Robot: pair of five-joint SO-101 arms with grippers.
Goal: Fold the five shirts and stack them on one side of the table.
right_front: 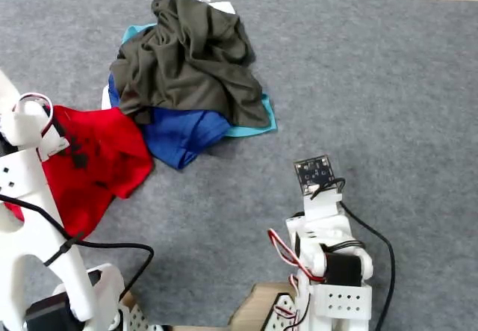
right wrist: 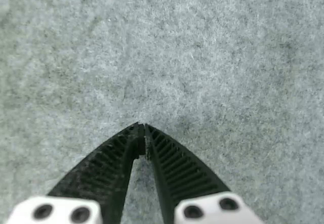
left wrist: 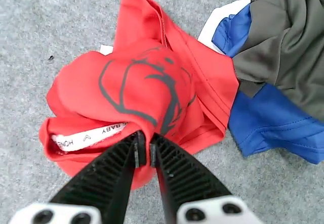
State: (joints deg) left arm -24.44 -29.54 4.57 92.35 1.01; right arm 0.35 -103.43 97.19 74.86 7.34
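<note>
Left tool (left wrist: 144, 143) tight on red shirt (left wrist: 152, 77)

Left gripper (left wrist: 145, 149) tight on red shirt (left wrist: 152, 77)

All five unfolded and crumpled.
Red shirt (right_front: 97, 163), dark print up, lay bunched just beside the other four; olive shirt (right_front: 190, 54) lay on top of blue shirt (right_front: 183, 133), teal shirt (right_front: 258, 125) and white shirt (right_front: 220, 5).
</note>
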